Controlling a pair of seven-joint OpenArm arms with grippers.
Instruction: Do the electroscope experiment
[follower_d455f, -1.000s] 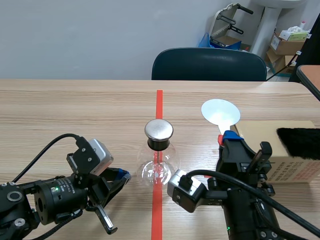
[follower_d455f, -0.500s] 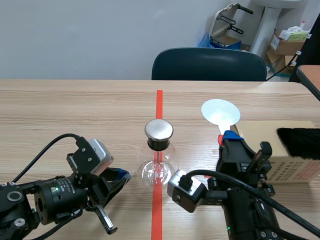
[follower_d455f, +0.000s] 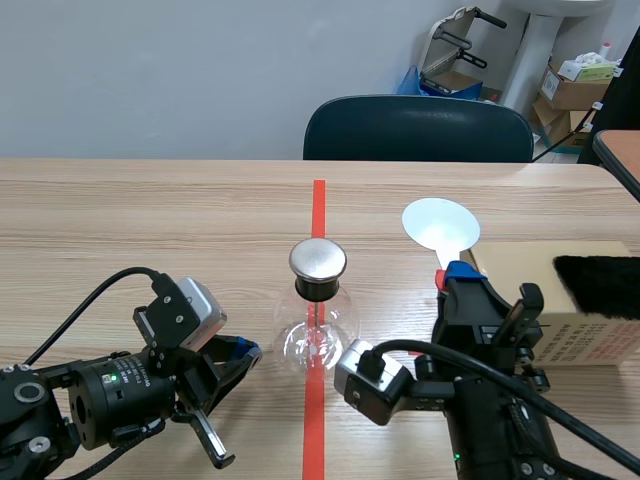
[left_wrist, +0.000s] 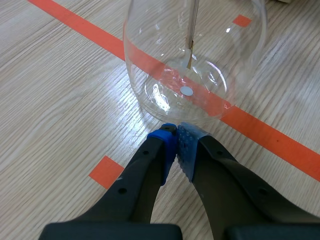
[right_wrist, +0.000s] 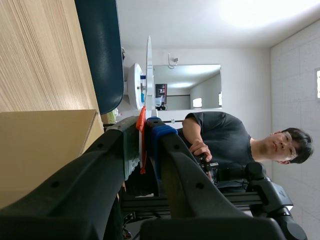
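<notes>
Electroscope flask (follower_d455f: 318, 335) stands upright on the red tape line (follower_d455f: 318, 205) that runs along the table (follower_d455f: 150, 220). It is clear and round, with its metal cap (follower_d455f: 318, 259) on top and a thin rod (left_wrist: 190, 30) hanging down inside. I place everything else by that flask.

My left pincer (left_wrist: 177, 137) lies low on the wood to the left of the flask. Its fingers are closed all the way, blue pads pressed together with nothing between them. The tips sit right at the foot of the glass, and I cannot tell whether they touch it.

My right pincer (follower_d455f: 460, 278) stands to the right of the flask, apart from it and pointing level across the table. It is clamped on the red handle of the white paddle (follower_d455f: 441, 225), whose round disc reaches out beyond my fingertips.

Farther right of the flask, past that pincer, a cardboard box (follower_d455f: 590, 340) rests on the table with a strip of black fur (follower_d455f: 600, 285) on top. Beyond the flask, at the table's far edge, is a dark chair (follower_d455f: 418, 128).
</notes>
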